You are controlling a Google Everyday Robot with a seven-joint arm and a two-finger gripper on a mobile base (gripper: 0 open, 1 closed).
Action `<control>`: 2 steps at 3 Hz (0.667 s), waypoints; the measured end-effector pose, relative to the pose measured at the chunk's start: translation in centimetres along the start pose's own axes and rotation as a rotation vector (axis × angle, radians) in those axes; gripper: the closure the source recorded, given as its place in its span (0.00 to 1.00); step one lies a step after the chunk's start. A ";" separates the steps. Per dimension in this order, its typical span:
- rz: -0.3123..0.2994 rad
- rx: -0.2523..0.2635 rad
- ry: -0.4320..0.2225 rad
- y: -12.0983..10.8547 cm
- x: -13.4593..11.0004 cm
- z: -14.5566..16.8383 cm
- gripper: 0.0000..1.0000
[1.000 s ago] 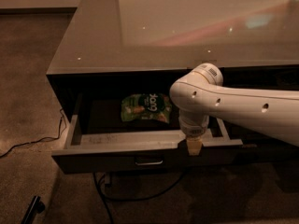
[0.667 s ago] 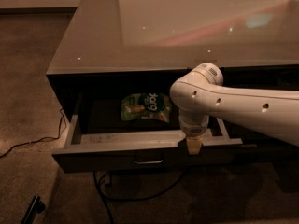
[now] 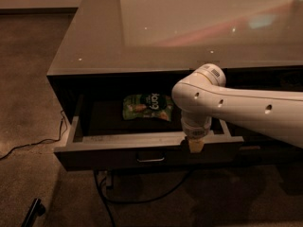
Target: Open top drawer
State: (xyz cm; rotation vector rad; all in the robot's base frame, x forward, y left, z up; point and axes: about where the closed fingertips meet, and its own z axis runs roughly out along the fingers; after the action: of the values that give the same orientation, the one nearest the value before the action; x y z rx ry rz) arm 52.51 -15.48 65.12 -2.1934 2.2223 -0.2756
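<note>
The top drawer (image 3: 118, 151) stands pulled out from under the grey counter, its dark front facing the floor side with a small centre pull (image 3: 150, 159). A green snack bag (image 3: 147, 106) lies on the drawer's floor toward the back. My gripper (image 3: 195, 145) hangs from the white arm (image 3: 246, 108) that reaches in from the right. It sits at the drawer's front rim, right of the pull, pointing down.
The glossy grey counter top (image 3: 189, 27) spans the upper frame. Black cables (image 3: 102, 193) trail on the brown carpet below and left of the drawer. A dark object (image 3: 32, 211) lies on the floor at the bottom left.
</note>
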 end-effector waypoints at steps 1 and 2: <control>0.000 0.000 0.000 0.0 0.0 0.0 0.15; 0.000 0.002 0.001 0.2 0.1 0.2 0.00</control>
State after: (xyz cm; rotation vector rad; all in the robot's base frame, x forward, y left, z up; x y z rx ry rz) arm 52.37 -15.61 64.96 -2.1932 2.2209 -0.2795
